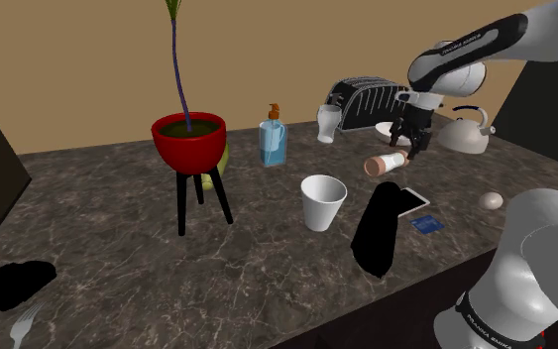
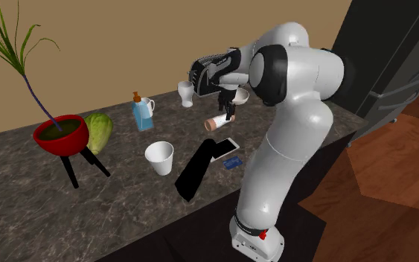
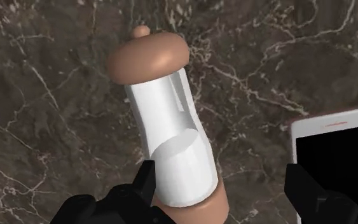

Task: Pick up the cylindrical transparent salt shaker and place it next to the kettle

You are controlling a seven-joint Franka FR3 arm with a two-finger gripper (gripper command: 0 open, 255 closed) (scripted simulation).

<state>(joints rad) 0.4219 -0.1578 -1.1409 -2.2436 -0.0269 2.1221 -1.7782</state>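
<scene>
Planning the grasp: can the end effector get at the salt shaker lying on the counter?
Probably yes. The open black end effector hangs just above the white cylindrical shaker with tan caps, lying on its side with nothing over it; the white-framed phone lies beside it, apart.

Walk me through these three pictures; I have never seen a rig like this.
The machine is a white robot arm with a black two-fingered pincer. One picture looks from beside its stand, one from farther off, one from a camera on the hand. On the dark marbled counter lie a pale cylindrical salt shaker with tan ends, tipped on its side, a silvery kettle, a white cup and a red plant pot on black legs. The pincer hangs open over the shaker; nothing is held.
</scene>
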